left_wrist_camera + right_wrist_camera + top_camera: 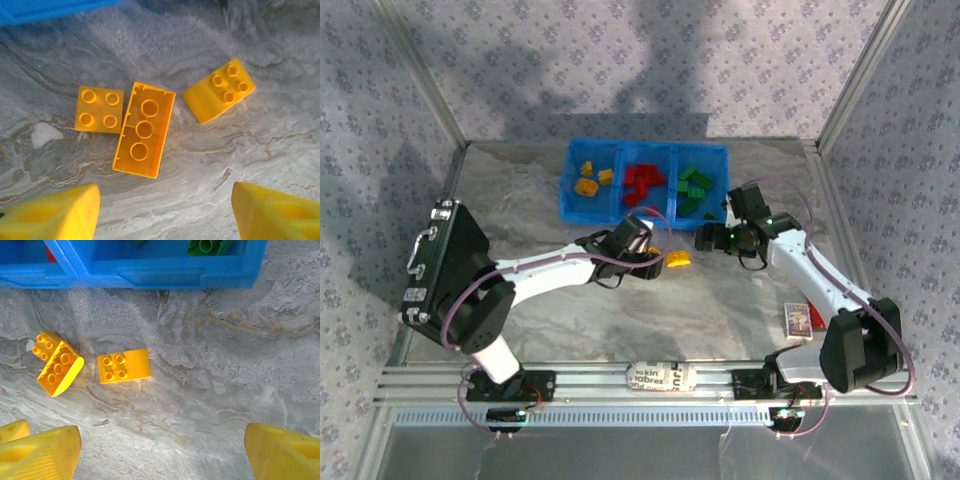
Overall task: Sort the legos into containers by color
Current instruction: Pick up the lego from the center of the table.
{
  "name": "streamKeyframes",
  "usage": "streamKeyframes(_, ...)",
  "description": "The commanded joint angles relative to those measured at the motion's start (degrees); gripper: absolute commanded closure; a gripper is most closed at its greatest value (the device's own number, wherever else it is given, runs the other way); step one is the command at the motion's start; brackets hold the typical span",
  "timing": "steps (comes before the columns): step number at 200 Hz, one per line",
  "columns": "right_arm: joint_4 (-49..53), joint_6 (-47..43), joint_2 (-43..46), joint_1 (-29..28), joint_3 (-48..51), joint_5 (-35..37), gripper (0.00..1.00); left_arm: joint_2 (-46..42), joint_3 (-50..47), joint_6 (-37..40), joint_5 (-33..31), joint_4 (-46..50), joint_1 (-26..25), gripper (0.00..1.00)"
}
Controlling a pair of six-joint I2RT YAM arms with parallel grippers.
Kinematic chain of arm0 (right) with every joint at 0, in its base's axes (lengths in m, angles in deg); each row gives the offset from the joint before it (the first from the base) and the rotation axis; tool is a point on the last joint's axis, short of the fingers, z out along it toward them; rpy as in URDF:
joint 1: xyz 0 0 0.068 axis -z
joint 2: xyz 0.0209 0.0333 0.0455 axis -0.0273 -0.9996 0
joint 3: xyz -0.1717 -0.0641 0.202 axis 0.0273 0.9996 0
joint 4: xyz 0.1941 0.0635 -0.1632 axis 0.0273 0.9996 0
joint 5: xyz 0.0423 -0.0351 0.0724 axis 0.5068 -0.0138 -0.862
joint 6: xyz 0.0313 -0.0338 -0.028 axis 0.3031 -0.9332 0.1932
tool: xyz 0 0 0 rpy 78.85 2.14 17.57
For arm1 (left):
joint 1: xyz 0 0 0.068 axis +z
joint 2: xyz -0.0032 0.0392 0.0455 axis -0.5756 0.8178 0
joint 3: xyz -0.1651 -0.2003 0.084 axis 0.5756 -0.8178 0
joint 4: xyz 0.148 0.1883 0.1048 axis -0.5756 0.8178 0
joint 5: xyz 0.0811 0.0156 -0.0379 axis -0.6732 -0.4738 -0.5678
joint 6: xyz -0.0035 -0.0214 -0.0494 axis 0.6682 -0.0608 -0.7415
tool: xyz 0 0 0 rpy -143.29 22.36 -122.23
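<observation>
Your left hand (pixel 165 202) hangs released above three yellow legos (pixel 144 130) on the marbled tabletop (pixel 260 150); your right hand (pixel 162 440), also released, hovers near the blue bin (pixel 160 277).

Not much here can be read. A white label (pixel 658 377) lies on the metal rail (pixel 580 381) between the two arm bases. It carries two lines of dark lettering, but they are too blurred to spell out with any confidence. A small printed card (pixel 798 320) lies on the table (pixel 720 310) by the right arm - purple and orange, its print too small to read. The studs of the yellow legos (pixel 144 130) show no legible mark.
</observation>
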State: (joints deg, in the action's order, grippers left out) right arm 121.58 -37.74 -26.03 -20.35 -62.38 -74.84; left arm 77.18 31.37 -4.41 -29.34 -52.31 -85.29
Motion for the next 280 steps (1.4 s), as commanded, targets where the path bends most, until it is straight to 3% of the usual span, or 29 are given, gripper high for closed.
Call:
streamKeyframes(1, 0.1, -0.4, 2.5, 0.0, 1.4, 0.5, 0.13, 2.7, 3.5, 0.9, 1.7, 5.5, 0.2, 0.30)
streamKeyframes(182, 0.0, 0.0, 5.7, 0.7, 2.9, -2.2, 0.14, 15.0, 14.0, 5.9, 0.3, 11.7, 1.1, 0.34)
streamKeyframes(227, -0.2, 0.2, 5.8, 0.8, 3.1, -2.4, 0.15, 15.9, 14.5, 5.7, 0.7, 11.6, 1.0, 0.43)
streamKeyframes(280, 0.5, 0.3, 6.7, 0.9, 3.0, -2.4, 0.16, 14.9, 15.3, 5.3, -1.7, 13.4, 0.4, 0.65)
